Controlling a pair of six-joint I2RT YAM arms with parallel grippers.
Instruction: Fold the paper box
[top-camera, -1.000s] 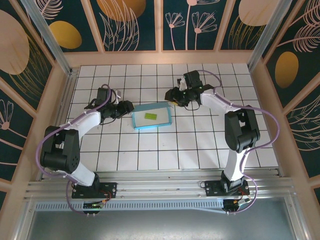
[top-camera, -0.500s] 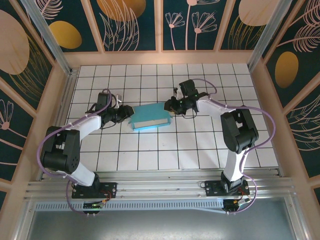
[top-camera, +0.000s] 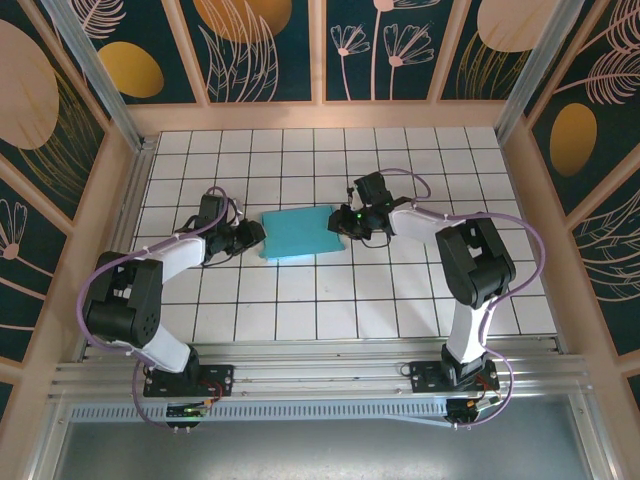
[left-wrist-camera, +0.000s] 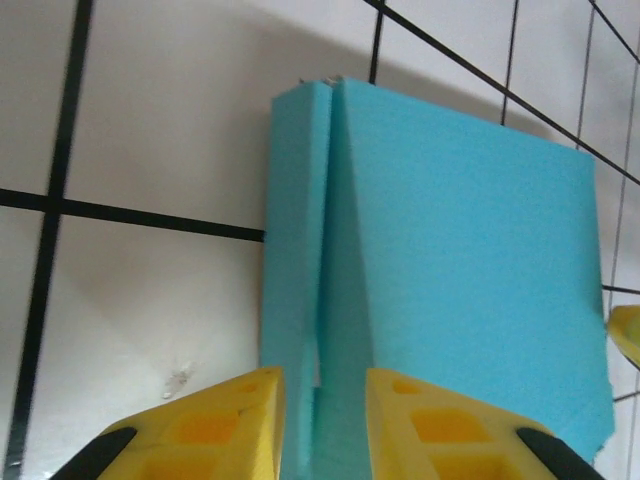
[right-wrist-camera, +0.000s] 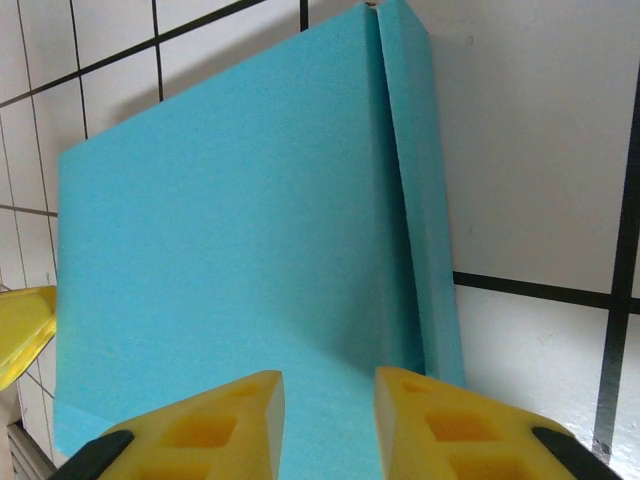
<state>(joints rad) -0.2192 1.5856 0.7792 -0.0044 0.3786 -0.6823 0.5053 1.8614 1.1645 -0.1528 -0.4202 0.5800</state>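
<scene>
The paper box (top-camera: 300, 232) lies folded flat, turquoise side up, at the middle of the top view on the white tiled table (top-camera: 400, 290). It is closed, so nothing inside it can be seen. The left gripper (top-camera: 257, 235) meets its left end and the right gripper (top-camera: 338, 219) its right end. In each wrist view the yellow fingers (left-wrist-camera: 215, 425) stand narrowly apart with the box between them, its folded end flap in the left view and its flat lid in the right; whether they pinch it I cannot tell. Dark teal wall panels (top-camera: 265, 50) with gold and pink plant motifs, framed in pale wood, enclose the table.
</scene>
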